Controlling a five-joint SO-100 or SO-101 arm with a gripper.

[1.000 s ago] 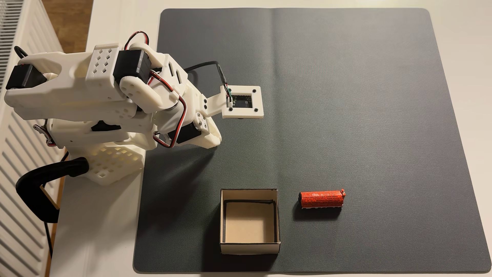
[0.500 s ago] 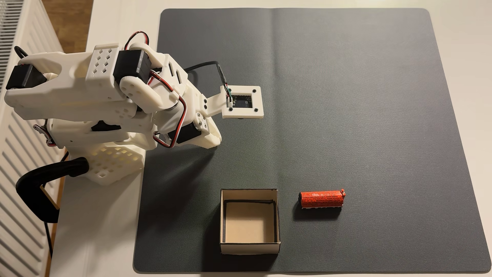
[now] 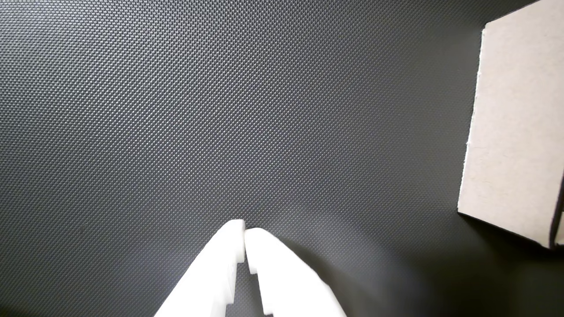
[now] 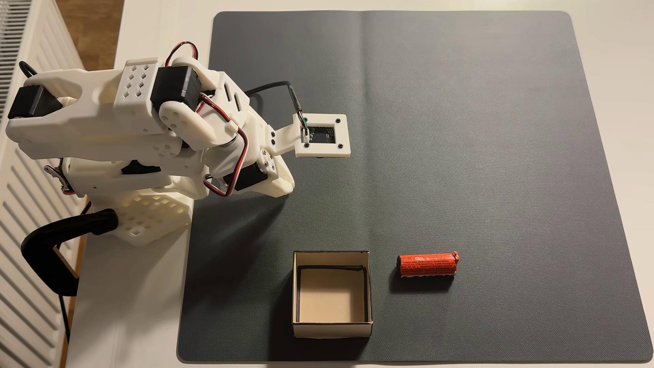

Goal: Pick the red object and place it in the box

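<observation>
In the fixed view the red object (image 4: 427,264), an orange-red wrapped cylinder with black print, lies on its side on the dark mat, just right of the box (image 4: 332,257). The box is an open-topped cardboard square with a beige inside and nothing in it. The white arm is folded at the left, and my gripper (image 4: 287,184) hangs over the mat's left part, well above the box and the red object in the picture. In the wrist view the gripper (image 3: 244,231) is shut, its white fingertips touching with nothing between them. The box's pale outer wall (image 3: 515,123) shows at the right edge.
A dark grey textured mat (image 4: 477,124) covers most of the white table. The arm's base is held by a black clamp (image 4: 53,247) at the table's left edge, beside a white radiator (image 4: 21,212). The wrist camera mount (image 4: 322,134) sticks out over the mat.
</observation>
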